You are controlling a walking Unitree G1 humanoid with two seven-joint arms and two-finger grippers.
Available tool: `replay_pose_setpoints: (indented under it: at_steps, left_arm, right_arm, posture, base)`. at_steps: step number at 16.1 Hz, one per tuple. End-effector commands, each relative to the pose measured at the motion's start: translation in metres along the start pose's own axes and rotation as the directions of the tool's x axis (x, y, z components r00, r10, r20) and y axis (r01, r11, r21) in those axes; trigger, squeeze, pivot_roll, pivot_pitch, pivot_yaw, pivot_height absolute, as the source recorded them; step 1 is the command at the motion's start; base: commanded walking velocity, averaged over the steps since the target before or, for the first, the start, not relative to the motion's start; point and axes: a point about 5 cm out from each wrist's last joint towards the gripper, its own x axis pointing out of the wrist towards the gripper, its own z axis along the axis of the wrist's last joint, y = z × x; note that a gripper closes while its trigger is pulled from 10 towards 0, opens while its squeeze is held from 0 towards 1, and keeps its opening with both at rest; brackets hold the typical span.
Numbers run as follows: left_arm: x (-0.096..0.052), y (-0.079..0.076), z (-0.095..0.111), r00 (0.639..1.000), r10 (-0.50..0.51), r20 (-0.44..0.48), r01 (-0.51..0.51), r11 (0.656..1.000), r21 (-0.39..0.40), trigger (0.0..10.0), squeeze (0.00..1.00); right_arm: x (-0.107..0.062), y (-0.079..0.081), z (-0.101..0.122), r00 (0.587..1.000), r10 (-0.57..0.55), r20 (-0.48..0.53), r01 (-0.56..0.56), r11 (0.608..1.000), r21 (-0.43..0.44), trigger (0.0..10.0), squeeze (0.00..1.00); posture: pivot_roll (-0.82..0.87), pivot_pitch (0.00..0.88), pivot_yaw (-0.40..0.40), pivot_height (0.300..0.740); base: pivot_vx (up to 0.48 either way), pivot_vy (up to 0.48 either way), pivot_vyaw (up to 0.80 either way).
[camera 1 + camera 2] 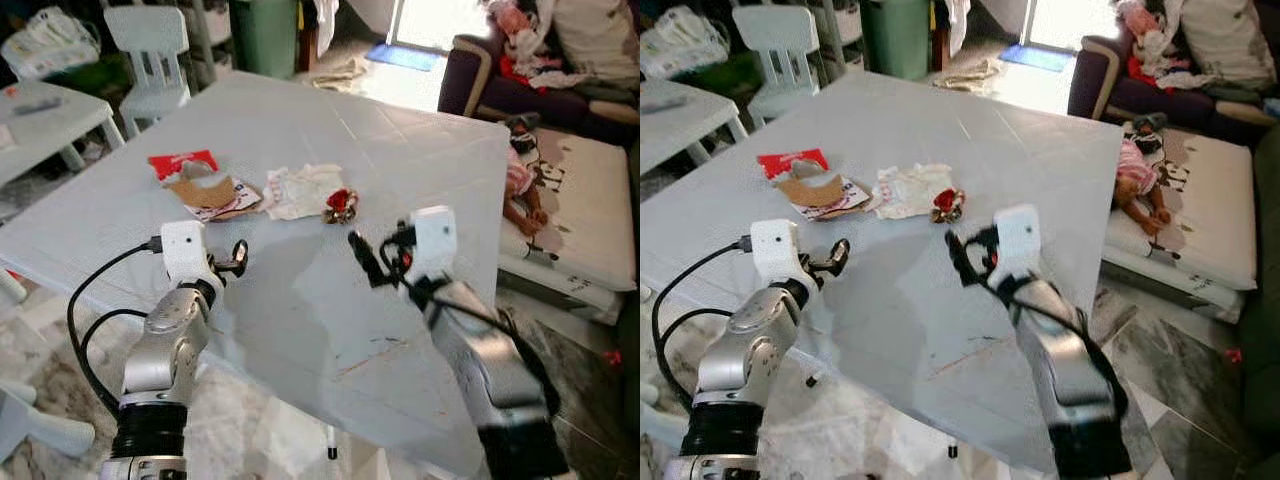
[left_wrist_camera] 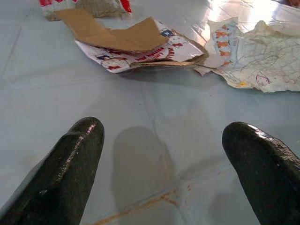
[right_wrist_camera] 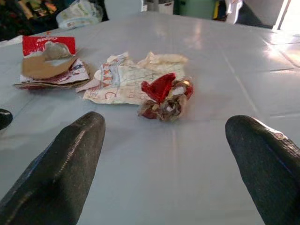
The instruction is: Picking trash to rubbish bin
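Trash lies mid-table: torn cardboard with a red packet [image 1: 200,185], crumpled white paper [image 1: 300,190] and a small red crumpled wrapper [image 1: 341,204]. My left gripper [image 1: 235,258] hovers open above the table, just short of the cardboard [image 2: 117,35], with nothing between its fingers. My right gripper [image 1: 380,255] is also open and empty, and points at the red wrapper [image 3: 165,97] a short way ahead of its fingertips. A green rubbish bin [image 1: 265,35] stands on the floor beyond the table's far edge.
The white table [image 1: 420,150] is tilted in view, with its near edge under my arms. A white child's chair [image 1: 150,55] and a second white table [image 1: 50,115] stand at the left. A sofa [image 1: 520,80] and a mattress [image 1: 580,200] are on the right.
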Motion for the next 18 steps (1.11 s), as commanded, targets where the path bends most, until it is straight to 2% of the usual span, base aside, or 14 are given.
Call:
replay_pose_setpoints:
  at_steps: [1,2,3,4,9,12,14,16,18]
  left_arm:
    - [-0.003,-0.004,0.005,0.999,-0.024,0.030,0.023,1.000,0.016,10.0,0.00]
    - [-0.011,-0.005,0.004,0.998,-0.033,0.054,0.031,0.999,0.038,10.0,0.00]
    - [-0.015,-0.005,0.003,0.998,-0.035,0.058,0.033,0.999,0.042,10.0,0.00]
    - [-0.023,-0.005,-0.002,0.998,-0.031,0.052,0.028,0.998,0.061,10.0,0.00]
    - [-0.046,-0.004,-0.005,0.997,-0.011,0.070,0.006,0.998,0.065,10.0,0.00]
    - [-0.060,-0.006,-0.002,0.995,-0.021,0.094,0.014,0.997,0.075,10.0,0.00]
    - [-0.063,-0.008,-0.001,0.994,-0.031,0.103,0.023,0.997,0.077,10.0,0.00]
    - [-0.071,-0.014,0.003,0.989,-0.083,0.125,0.072,0.993,0.091,10.0,0.00]
    - [-0.074,-0.015,0.005,0.988,-0.096,0.122,0.082,0.990,0.111,10.0,0.00]
  right_arm:
    - [0.004,-0.005,-0.001,1.000,-0.008,-0.006,0.008,1.000,0.006,10.0,0.00]
    - [0.018,-0.006,-0.001,0.999,0.014,-0.030,-0.013,1.000,0.020,10.0,0.00]
    - [0.023,-0.006,-0.002,0.999,0.027,-0.044,-0.026,0.999,0.026,10.0,0.00]
    - [0.036,-0.005,-0.002,0.998,0.048,-0.051,-0.046,0.998,0.035,10.0,0.00]
    - [0.062,-0.002,0.006,1.000,0.009,-0.002,-0.009,1.000,0.010,10.0,0.00]
    - [0.071,0.005,0.000,1.000,-0.012,-0.009,0.012,0.999,0.033,10.0,0.00]
    - [0.073,0.006,0.000,1.000,-0.014,-0.001,0.014,0.999,0.041,10.0,0.00]
    - [0.079,0.005,0.006,0.998,-0.056,0.018,0.056,0.998,0.036,10.0,0.00]
    - [0.082,0.003,0.013,0.993,-0.103,0.056,0.105,0.994,-0.041,10.0,0.00]
  posture:
    - [0.06,0.162,-0.069,0.740]
    - [0.08,0.164,-0.077,0.740]
    - [0.09,0.166,-0.079,0.740]
    - [0.12,0.172,-0.084,0.740]
    - [0.23,0.191,-0.093,0.740]
    - [0.28,0.199,-0.093,0.740]
    - [0.28,0.201,-0.093,0.740]
    - [0.31,0.208,-0.092,0.740]
    - [0.34,0.216,-0.094,0.740]
  base:
    - [0.000,0.000,0.00]
    - [0.000,0.000,0.00]
    - [0.000,0.000,0.00]
    - [0.000,0.000,0.00]
    - [0.000,0.000,0.00]
    - [0.000,0.000,0.00]
    - [0.000,0.000,0.00]
    - [0.000,0.000,0.00]
    - [0.000,0.000,0.00]
